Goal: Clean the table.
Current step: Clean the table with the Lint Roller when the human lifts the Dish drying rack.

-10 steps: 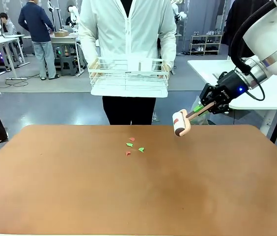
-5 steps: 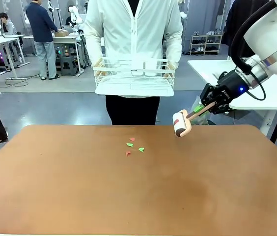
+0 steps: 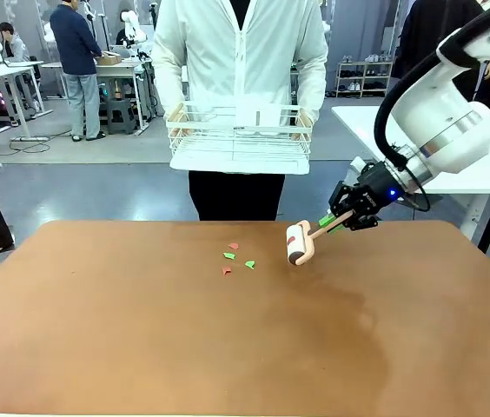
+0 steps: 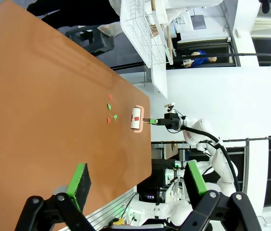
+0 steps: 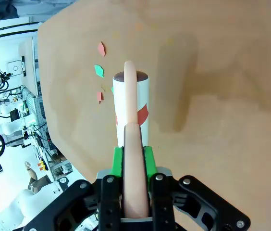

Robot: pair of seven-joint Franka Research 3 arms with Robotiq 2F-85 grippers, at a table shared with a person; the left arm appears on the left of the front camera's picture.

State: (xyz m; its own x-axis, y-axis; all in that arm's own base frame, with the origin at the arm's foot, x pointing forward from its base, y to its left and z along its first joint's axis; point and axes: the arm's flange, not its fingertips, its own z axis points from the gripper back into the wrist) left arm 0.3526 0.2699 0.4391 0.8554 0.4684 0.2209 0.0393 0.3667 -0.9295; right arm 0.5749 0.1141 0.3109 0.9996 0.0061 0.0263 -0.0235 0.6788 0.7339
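My right hand (image 3: 336, 219) is clamped tight on the pale handle of a lint roller (image 3: 298, 242), green pads pressed on both sides of the handle, roller head pointing away from my fingers. In the right wrist view the same hand (image 5: 131, 154) grips the handle low down, and the lint roller (image 5: 131, 103) shows a white sheet with a red mark and a brown end cap. The roller sits over the reddish-brown table (image 3: 228, 347) near its far edge, a bit to my right of the middle. Its shadow falls apart from it, so it looks lifted off the top; contact not clear. Just beside the roller on my left lie the paper scraps (image 3: 235, 257), two red and two green, small, loose, close together, flat on the table near the far edge. My left hand (image 4: 138, 179) is spread wide with nothing between the pads, held up out of the front view, well apart from the scraps. A person (image 3: 241, 52) in a white jacket stands at the far edge holding a white wire rack (image 3: 239, 139) with both hands, off the table. The rest of the table top is bare brown.
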